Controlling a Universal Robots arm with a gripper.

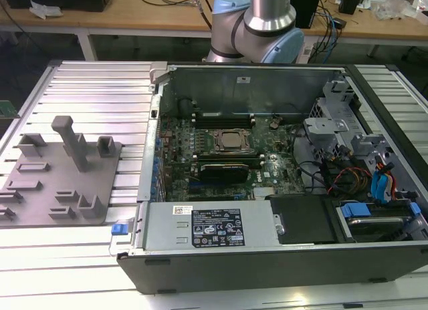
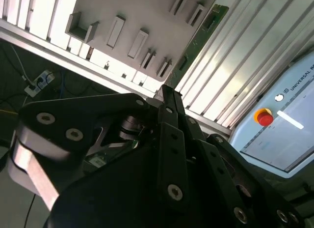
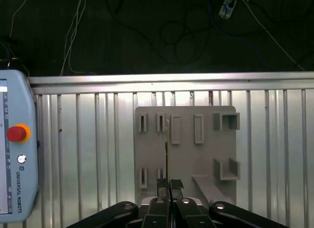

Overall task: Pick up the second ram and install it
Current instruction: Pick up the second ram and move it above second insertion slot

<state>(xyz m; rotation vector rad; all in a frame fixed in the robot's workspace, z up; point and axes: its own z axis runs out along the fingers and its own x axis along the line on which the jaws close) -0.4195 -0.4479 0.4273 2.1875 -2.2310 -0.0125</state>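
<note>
Here, the gripper (image 3: 170, 185) is clamped narrowly on the second ram (image 3: 167, 144), the green stick edge-on over the grey holder plate (image 3: 186, 159) on the ribbed table (image 3: 88, 149).

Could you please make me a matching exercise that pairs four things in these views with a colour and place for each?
Things:
1. second ram
2. stop button
3. processor
4. holder plate

Descriptions:
A. red, on the pale blue pendant
B. grey, lying on the slatted table
C. green, clamped in the end effector
D. silver-topped, inside the open computer case

Pairs: 1-C; 2-A; 3-D; 4-B
</note>
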